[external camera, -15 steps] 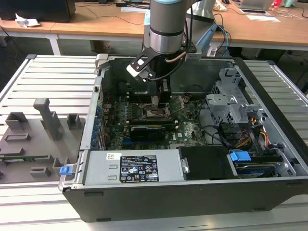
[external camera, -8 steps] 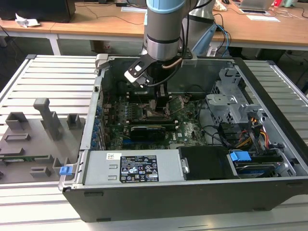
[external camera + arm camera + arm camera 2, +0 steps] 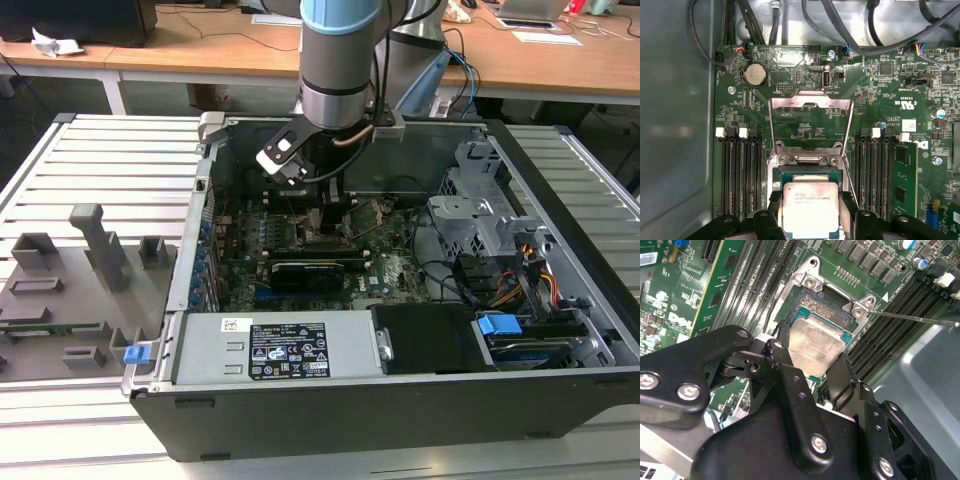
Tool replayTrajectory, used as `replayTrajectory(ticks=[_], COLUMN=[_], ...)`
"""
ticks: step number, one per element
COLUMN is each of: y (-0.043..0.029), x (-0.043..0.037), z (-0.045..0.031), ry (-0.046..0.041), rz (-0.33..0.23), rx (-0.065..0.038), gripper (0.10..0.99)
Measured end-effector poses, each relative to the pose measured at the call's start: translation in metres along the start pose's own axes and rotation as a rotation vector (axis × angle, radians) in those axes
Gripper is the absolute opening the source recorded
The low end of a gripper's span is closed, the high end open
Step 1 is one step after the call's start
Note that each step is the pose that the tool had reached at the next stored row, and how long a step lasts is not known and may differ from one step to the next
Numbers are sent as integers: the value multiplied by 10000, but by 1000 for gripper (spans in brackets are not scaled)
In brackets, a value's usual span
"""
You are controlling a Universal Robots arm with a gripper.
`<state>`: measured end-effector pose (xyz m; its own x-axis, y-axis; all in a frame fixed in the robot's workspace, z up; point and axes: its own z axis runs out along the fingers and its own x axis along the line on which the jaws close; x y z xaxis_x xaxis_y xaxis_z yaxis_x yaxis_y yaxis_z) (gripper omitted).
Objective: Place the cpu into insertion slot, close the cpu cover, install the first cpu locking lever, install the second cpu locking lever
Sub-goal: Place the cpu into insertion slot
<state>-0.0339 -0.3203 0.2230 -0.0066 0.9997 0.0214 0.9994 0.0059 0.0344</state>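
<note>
a grey slatted metal table carries an open black computer case and, beside it, a grey moulded tray.

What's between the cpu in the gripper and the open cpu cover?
In the first wrist view, beyond the cpu: a strip of insertion slot, then a silver hinge bracket with two screws.

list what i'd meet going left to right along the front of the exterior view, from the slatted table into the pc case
tall grey block → small blue clip → silver power supply → black box → blue latch
</note>
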Motion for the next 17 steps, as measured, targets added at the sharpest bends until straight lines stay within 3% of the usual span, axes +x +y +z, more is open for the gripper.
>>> replayTrajectory(ticks=[13, 15, 17], y=[-25, -29, -29], x=[2, 0, 0], z=[151, 219, 221], ry=[-4, -5, -8], rz=[107, 116, 116], rx=[4, 36, 36], gripper=[537, 537, 537])
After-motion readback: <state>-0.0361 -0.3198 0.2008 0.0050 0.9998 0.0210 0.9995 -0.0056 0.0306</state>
